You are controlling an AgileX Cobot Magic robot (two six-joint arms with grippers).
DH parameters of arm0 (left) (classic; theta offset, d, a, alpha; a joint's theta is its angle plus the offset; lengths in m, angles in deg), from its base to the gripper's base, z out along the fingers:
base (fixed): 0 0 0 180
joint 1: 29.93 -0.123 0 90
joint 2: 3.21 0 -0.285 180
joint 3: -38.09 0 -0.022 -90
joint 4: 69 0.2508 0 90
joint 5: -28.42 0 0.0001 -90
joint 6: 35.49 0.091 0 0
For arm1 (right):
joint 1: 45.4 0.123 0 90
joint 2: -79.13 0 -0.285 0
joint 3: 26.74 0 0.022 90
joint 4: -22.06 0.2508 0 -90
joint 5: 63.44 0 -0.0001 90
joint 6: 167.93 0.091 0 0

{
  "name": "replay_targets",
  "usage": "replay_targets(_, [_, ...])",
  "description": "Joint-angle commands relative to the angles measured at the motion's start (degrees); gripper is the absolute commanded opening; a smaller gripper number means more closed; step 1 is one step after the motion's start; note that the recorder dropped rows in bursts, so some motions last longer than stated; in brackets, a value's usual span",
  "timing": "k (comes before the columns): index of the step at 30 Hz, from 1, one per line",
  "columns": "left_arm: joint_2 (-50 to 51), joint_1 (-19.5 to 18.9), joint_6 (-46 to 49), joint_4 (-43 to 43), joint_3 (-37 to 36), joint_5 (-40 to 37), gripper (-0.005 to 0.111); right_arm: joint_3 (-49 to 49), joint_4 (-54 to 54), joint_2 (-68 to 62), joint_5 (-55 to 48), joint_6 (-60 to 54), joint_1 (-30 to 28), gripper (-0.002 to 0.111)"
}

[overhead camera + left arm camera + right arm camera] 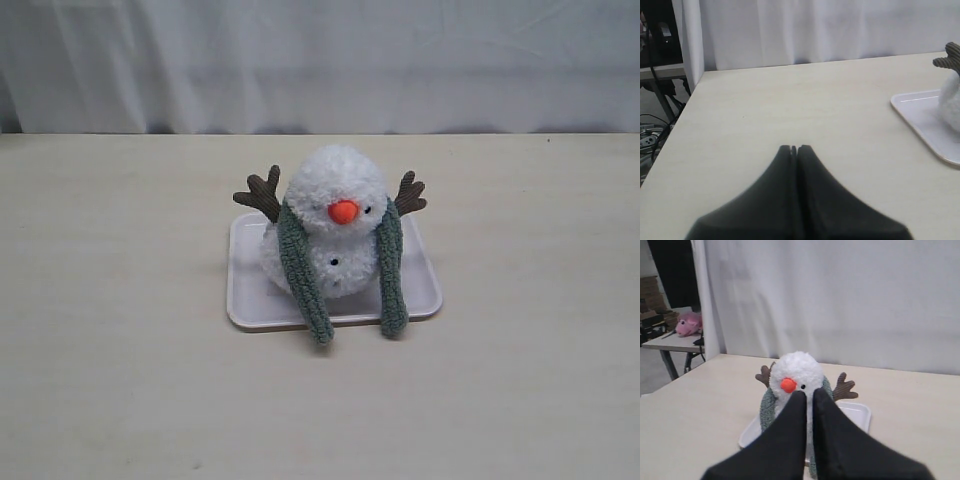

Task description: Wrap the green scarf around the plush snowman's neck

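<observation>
The plush snowman (340, 200) sits upright on a white tray (250, 300), facing the front of the table. The green scarf (300, 265) is draped behind its neck. Both ends hang down its front, side by side and uncrossed, reaching past the tray's front rim. Neither gripper shows in the exterior view. My left gripper (794, 148) is shut and empty over bare table, well away from the tray (920, 107) and the snowman (952, 100). My right gripper (808, 392) is shut on nothing, in front of the snowman (795, 367) and apart from it, with the scarf (767, 410) beyond.
A white curtain (320, 60) hangs along the table's back edge. The left wrist view shows a table edge (682, 107) with cables on the floor beyond it. A pink plush toy (688, 324) lies on a separate side table.
</observation>
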Motion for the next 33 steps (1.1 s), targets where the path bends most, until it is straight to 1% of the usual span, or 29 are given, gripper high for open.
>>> replay_targets(1, [-0.12,-0.22,0.14,-0.11,-0.19,0.61,0.000,-1.40,-0.41,0.26,0.18,-0.34,-2.94,0.004])
replay_targets(8, [-0.12,-0.22,0.14,-0.11,-0.19,0.61,0.000,-4.47,-0.93,0.26,0.27,-0.34,-3.75,0.004])
replay_targets(14, [-0.12,-0.22,0.14,-0.11,-0.19,0.61,0.000,-4.61,-10.73,0.26,0.10,-0.34,-3.75,0.004])
replay_targets(17, [-0.12,-0.22,0.14,-0.11,-0.19,0.61,0.000,-4.61,-18.82,0.26,0.10,-0.34,-3.75,0.004])
replay_targets(18, [-0.12,-0.22,0.14,-0.11,-0.19,0.61,0.000,-4.61,-24.10,0.26,0.37,-0.23,-3.75,0.004])
replay_targets(20, [-0.12,-0.22,0.14,-0.11,-0.19,0.61,0.000,-4.61,-25.96,0.26,1.26,0.30,-3.75,0.004])
replay_targets(25, [-0.12,-0.22,0.14,-0.11,-0.19,0.61,0.000,-4.61,-25.96,0.26,1.50,0.30,-3.75,0.004])
replay_targets(28, [-0.12,-0.22,0.14,-0.11,-0.19,0.61,0.000,-4.61,-25.96,0.26,1.50,0.39,-6.49,0.004])
replay_targets(29, [-0.12,-0.22,0.14,-0.11,-0.19,0.74,0.000,-4.61,-25.86,0.26,1.50,0.39,-8.47,0.004])
replay_targets(33, [-0.12,-0.22,0.14,-0.11,-0.19,0.74,0.000,-4.61,-25.71,0.26,1.50,0.39,-13.50,0.004])
